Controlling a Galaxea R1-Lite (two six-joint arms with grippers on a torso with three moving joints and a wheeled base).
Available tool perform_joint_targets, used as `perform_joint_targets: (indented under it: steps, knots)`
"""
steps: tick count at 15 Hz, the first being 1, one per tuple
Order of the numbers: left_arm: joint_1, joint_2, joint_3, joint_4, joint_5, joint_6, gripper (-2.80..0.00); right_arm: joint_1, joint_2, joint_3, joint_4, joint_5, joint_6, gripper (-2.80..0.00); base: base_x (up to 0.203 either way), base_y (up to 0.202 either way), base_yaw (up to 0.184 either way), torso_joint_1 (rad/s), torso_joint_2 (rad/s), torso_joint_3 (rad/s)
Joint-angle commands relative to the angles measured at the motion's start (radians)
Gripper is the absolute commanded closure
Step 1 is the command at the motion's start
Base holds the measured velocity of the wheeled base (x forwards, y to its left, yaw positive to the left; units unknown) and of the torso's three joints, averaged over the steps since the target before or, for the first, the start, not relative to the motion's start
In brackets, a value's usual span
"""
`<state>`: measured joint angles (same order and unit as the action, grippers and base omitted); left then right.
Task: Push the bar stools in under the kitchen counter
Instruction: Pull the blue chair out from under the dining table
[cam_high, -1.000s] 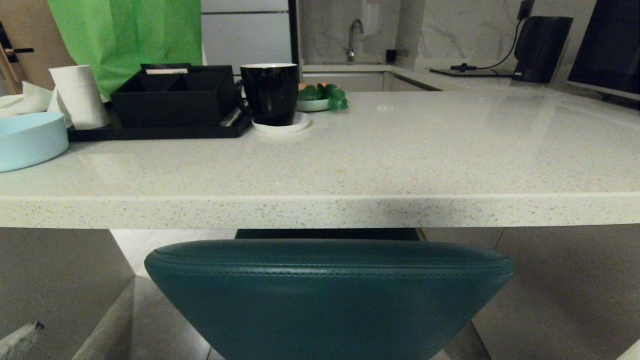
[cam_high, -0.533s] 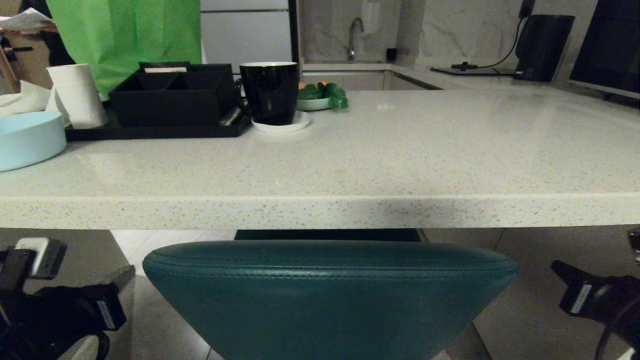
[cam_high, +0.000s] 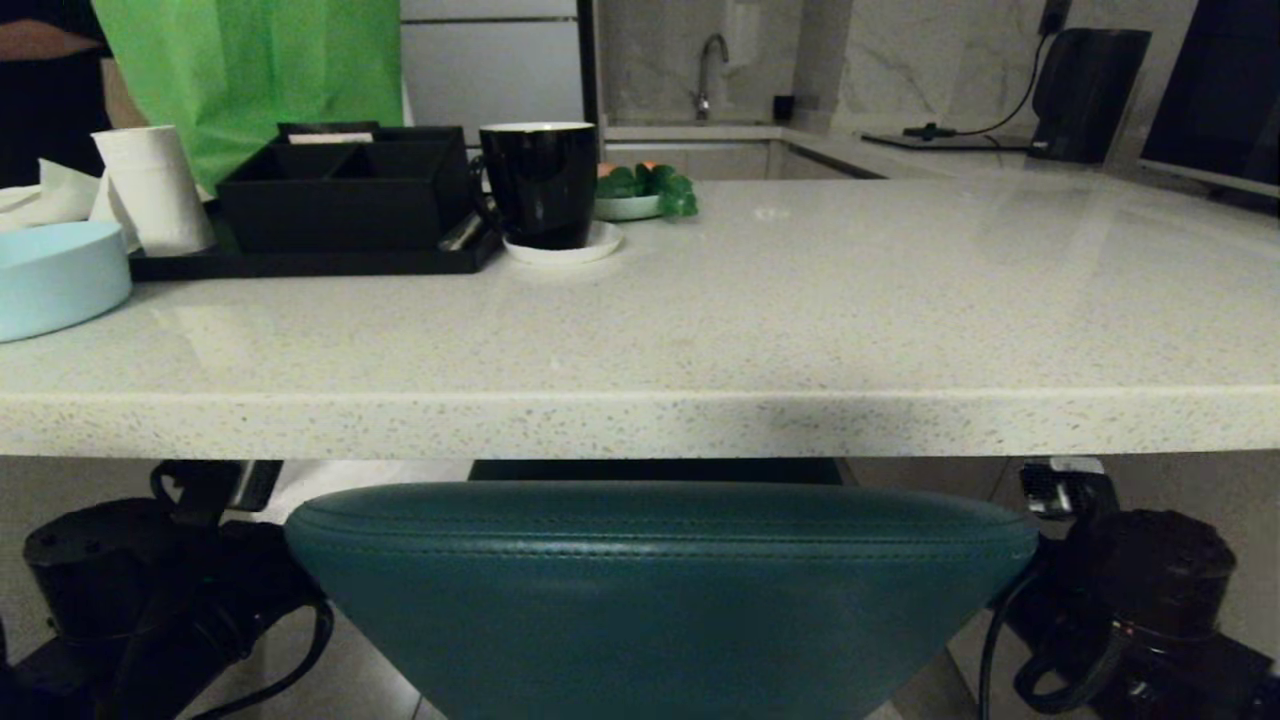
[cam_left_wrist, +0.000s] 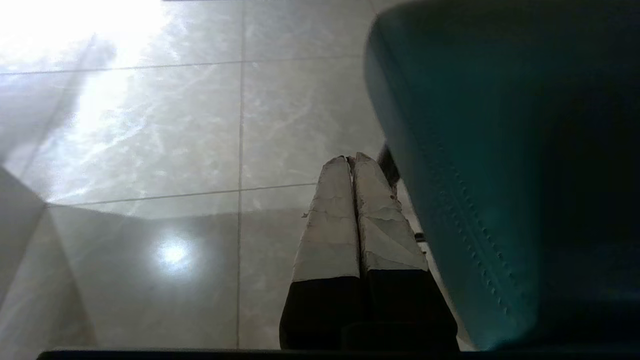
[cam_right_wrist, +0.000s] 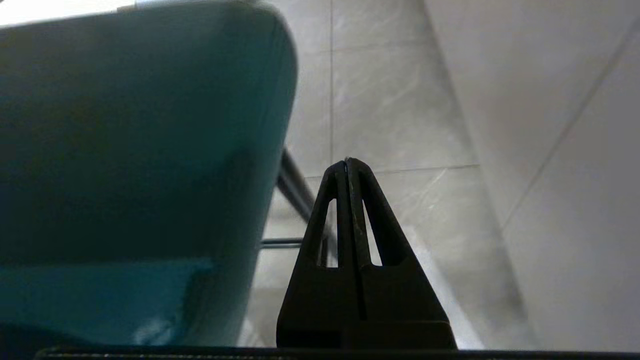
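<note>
Both arms are low now, one at each side of the head view. The left arm (cam_high: 150, 590) shows dark joints and looping cable; the left gripper (cam_left_wrist: 352, 160) points forward, taped fingers pressed together. The right arm (cam_high: 1140, 600) mirrors it, the right gripper (cam_right_wrist: 346, 161) closed tip to tip, aimed forward.

left arm (cam_high: 150, 580), right arm (cam_high: 1130, 590) lowered (flanking stool (cam_high: 660, 590))
</note>
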<state>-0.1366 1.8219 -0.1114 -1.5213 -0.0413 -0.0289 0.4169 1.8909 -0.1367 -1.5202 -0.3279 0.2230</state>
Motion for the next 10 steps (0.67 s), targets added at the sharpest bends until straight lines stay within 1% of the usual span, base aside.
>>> perform_joint_targets:
  steps: [1,5,7,8,10]
  knots:
    - [-0.017,0.062,-0.04,-0.009,0.003,0.001,0.0,0.015,0.08,-0.035,-0.01,-0.005,0.005,0.0,0.0,0.0,0.0,0.0,0.0,0.0]
    - [-0.027,0.125,-0.109,-0.009,0.01,0.01,0.0,0.003,0.143,-0.128,-0.01,-0.024,0.007,0.0,0.0,0.0,0.0,0.0,0.0,0.0]
    - [-0.044,0.137,-0.119,-0.009,0.013,0.009,0.0,0.001,0.171,-0.189,-0.01,-0.043,0.005,0.0,0.0,0.0,0.0,0.0,0.0,0.0]
    - [-0.058,0.14,-0.132,-0.009,0.035,0.008,0.0,0.0,0.18,-0.215,-0.01,-0.047,0.003,0.0,0.0,0.0,0.0,0.0,0.0,0.0]
    - [-0.104,0.158,-0.182,-0.009,0.101,0.004,0.0,0.0,0.189,-0.25,-0.01,-0.048,0.002,0.0,0.0,0.0,0.0,0.0,0.0,0.0]
